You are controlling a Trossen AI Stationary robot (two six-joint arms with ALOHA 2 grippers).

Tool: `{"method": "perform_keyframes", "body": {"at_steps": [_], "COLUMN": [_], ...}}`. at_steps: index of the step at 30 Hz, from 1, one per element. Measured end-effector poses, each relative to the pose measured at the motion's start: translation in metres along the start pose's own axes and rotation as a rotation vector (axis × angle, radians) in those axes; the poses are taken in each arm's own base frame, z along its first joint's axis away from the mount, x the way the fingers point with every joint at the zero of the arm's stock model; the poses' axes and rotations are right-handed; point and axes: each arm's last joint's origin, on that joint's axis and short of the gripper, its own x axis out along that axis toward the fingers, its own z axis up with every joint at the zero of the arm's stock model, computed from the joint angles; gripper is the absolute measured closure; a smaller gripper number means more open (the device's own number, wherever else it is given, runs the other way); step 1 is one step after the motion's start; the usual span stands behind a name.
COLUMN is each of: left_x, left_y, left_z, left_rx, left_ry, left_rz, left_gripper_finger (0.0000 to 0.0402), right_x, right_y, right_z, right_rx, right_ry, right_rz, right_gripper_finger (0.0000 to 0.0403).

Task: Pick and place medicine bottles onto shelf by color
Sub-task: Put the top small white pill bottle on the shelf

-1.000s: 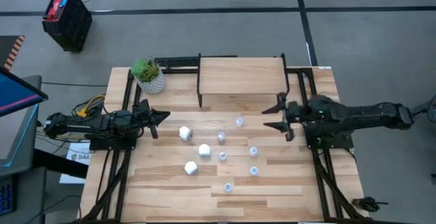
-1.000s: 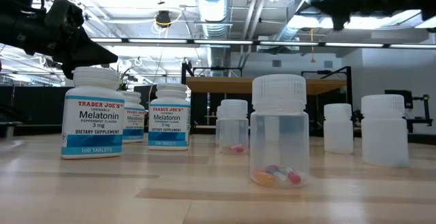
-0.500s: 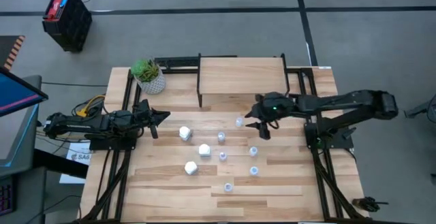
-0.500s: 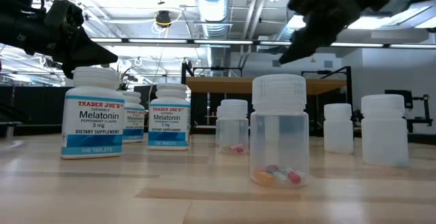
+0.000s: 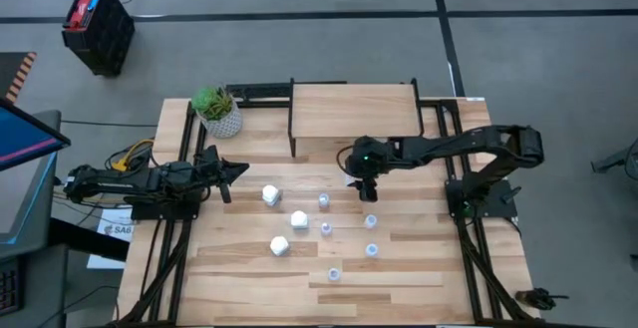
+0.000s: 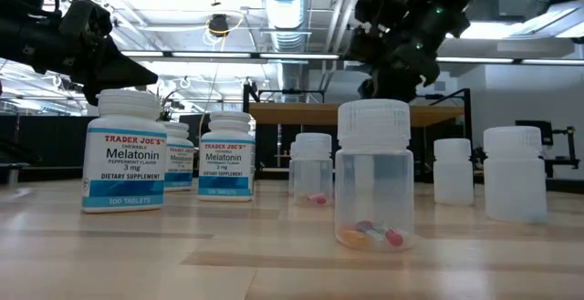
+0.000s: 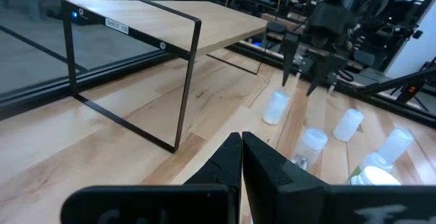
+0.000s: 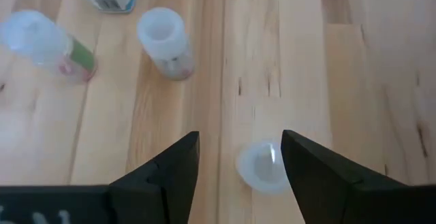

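Observation:
Three white medicine bottles (image 5: 280,246) and several small translucent ones (image 5: 371,221) stand upright on the plank table. The shelf (image 5: 354,111), with a wood top and black legs, stands at the far edge. My right gripper (image 8: 240,139) is open and points down over the farthest translucent bottle (image 8: 263,167), its fingers on either side above it without touching; this also shows in the left wrist view (image 7: 276,107). My left gripper (image 7: 242,149) is shut and empty, hovering at the table's left (image 5: 234,173).
A white patterned plant pot (image 5: 217,112) stands at the far left corner, beside the shelf. Two more translucent bottles (image 8: 165,41) stand close to the one under my right gripper. Bare planks lie along the near edge (image 5: 399,298).
My right gripper has swept from the table's right side toward the left, and has tipped to point down over the farthest translucent bottle. The bottles have stayed put.

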Motion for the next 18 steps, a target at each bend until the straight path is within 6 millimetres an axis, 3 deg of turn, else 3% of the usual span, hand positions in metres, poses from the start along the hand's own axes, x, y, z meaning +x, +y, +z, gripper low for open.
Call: {"method": "perform_keyframes", "body": {"at_steps": [9, 18], "left_x": [0.001, 0.002], "left_y": [0.0, 0.0], "left_z": [-0.001, -0.002], "left_rx": [0.012, 0.019], "left_ry": [0.008, 0.024], "left_rz": [0.003, 0.009], "left_gripper_finger": [0.0401, 0.0401], "right_x": [0.006, 0.005], "right_y": [-0.005, -0.006], "right_z": [0.013, 0.008], "right_rx": [-0.022, -0.059], "right_ry": [0.054, 0.125], "right_rz": [-0.013, -0.065], "right_gripper_finger": [0.0168, 0.0168]}}
